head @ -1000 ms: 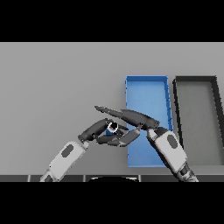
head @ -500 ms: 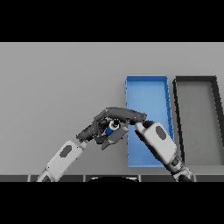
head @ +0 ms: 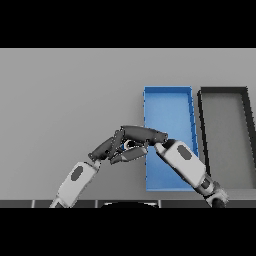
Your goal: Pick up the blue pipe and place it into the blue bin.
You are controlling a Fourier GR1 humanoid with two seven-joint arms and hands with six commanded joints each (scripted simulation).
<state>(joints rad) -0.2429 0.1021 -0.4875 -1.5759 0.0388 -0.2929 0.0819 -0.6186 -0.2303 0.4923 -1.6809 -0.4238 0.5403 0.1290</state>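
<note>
Where both hands were already bunched together half a second ago, the right hand (head: pixel 142 134) now curls its fingers tighter over the blue pipe (head: pixel 123 146), the left hand (head: pixel 107 148) closed beneath, just left of the blue bin (head: pixel 170 107).

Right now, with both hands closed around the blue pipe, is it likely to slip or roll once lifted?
Only a small part of the pipe shows between the left hand and right hand, so it is probably small and light. A round pipe might roll if released on the table. Held between both hands, it seems fairly secure for the short move to the blue bin.
</note>
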